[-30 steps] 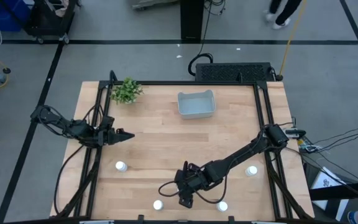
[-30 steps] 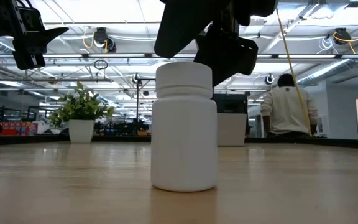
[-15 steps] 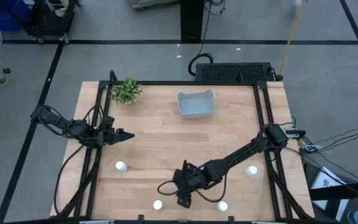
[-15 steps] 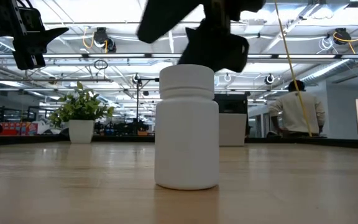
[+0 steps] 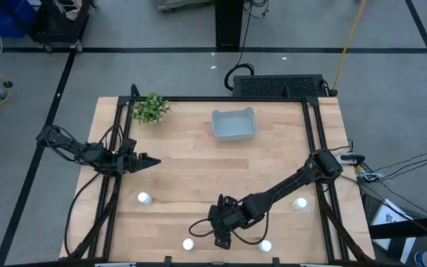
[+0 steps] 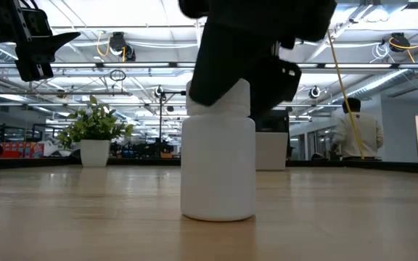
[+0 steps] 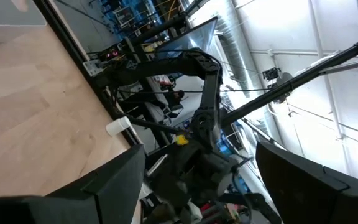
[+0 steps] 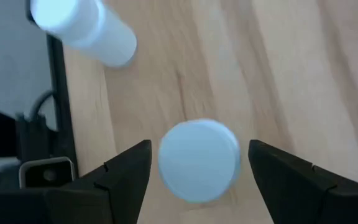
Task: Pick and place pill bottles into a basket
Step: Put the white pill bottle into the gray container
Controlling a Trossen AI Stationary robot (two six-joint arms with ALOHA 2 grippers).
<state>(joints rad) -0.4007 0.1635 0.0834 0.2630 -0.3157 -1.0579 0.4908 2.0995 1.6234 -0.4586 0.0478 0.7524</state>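
The right gripper (image 8: 194,165) hangs wide open over a pill bottle (image 8: 199,160) (lower middle). Coming down crooked could knock it over. Left gripper (image 5: 141,161) waits; it is open and empty.

Five small white cylindrical plastic pill bottles with round white caps stand on the wooden worktop. One (image 5: 144,198) stands near the left edge, one (image 5: 188,244) and one (image 5: 266,246) stand close to the front edge, and one (image 5: 300,203) stands near the right edge. The fifth (image 6: 218,161) stands upright near the front edge, between the two front bottles, its cap partly covered from above. The pale grey-blue rectangular basket (image 5: 233,124), low-walled with rounded corners, sits near the rear edge, holding no bottles.
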